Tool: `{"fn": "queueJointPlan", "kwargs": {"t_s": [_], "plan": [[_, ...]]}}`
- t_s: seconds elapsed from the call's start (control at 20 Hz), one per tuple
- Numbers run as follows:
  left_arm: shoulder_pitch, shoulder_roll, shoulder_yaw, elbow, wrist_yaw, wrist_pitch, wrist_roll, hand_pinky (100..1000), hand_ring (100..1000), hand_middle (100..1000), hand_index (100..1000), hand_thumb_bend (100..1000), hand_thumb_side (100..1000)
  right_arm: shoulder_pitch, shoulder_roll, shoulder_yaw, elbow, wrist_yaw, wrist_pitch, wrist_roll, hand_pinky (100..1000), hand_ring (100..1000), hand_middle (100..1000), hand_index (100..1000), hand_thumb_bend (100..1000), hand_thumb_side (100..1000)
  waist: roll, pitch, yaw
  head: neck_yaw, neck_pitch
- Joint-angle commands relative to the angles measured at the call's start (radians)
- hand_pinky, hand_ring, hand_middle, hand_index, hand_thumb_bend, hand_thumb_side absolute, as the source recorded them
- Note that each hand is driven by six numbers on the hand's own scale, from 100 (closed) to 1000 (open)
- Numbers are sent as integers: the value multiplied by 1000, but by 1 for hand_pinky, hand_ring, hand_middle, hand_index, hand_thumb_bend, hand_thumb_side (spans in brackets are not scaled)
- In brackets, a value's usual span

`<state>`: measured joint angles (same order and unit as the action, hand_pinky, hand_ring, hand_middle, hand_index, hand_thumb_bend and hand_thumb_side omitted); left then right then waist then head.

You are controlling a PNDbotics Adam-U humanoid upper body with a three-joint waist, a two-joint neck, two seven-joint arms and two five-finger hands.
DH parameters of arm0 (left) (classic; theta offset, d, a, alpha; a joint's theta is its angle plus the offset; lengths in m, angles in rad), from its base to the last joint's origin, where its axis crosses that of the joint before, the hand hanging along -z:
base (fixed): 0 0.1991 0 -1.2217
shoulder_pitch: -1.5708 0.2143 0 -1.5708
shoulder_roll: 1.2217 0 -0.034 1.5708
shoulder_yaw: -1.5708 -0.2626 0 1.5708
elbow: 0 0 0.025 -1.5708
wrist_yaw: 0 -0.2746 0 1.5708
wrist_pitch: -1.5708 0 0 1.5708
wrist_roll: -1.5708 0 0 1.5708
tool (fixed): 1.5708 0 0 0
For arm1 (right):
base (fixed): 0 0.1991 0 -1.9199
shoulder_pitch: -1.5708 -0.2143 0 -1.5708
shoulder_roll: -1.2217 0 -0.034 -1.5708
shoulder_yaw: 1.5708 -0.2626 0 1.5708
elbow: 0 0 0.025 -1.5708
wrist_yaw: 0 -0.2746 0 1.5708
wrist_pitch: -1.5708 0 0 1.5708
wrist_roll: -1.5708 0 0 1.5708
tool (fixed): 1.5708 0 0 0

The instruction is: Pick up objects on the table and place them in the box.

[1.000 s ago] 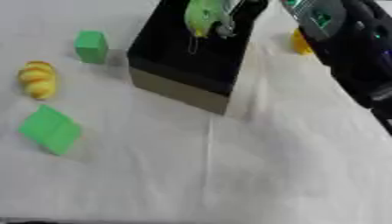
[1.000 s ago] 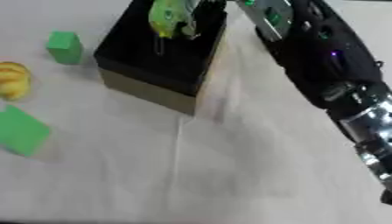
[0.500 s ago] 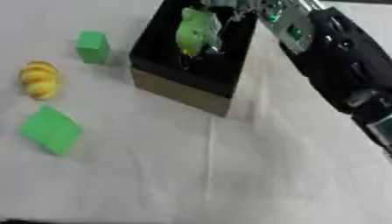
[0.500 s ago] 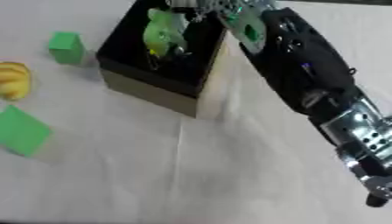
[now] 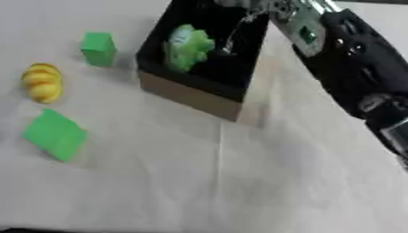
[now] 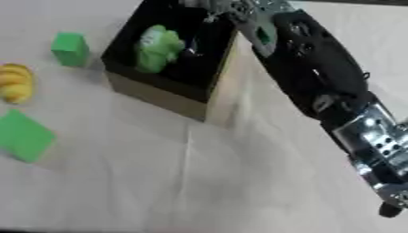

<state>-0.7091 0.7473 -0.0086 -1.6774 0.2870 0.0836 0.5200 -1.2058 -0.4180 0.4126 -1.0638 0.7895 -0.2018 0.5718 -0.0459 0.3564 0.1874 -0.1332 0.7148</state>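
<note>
A black box (image 5: 190,96) with a tan front wall stands at the upper middle of the white table. A light green toy (image 5: 187,47) lies inside it, against the left wall. My right hand (image 5: 261,6) hangs over the box's far right corner at the top edge of the view, open and apart from the toy. Its black forearm (image 6: 312,75) runs down to the right. To the left of the box sit a small green cube (image 5: 98,48), a yellow ribbed toy (image 5: 41,82) and a flat green block (image 5: 54,135). My left hand does not show.
White cloth (image 5: 239,182) covers the table, with a crease running down from the box's near corner. The three loose objects stand in a column near the left edge.
The green toy, held above the box a second ago, has left my right hand and now lies inside the box. The arm has stayed about where it was over the box.
</note>
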Motion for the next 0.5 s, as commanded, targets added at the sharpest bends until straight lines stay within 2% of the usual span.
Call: {"fn": "queueJointPlan", "kwargs": {"t_s": [0.05,0.25,0.5], "plan": [[-12,24,7,-13,-3,1,0,783,862,777,941,426,567,-27,-25,-21,-40,-28,15,-5,949,1000,884,903,408,271,-8,-18,-1,5,-2],[-4,26,8,-11,-4,1,2,782,862,777,940,425,567,-24,-67,-39,-82,-77,44,-9,939,985,869,893,396,231,-7,-23,-9,13,2],[10,36,14,-7,-5,1,8,782,862,777,940,424,567,10,-194,-91,-126,-119,82,-19,937,986,873,894,389,205,-7,-29,-27,34,7]]}}
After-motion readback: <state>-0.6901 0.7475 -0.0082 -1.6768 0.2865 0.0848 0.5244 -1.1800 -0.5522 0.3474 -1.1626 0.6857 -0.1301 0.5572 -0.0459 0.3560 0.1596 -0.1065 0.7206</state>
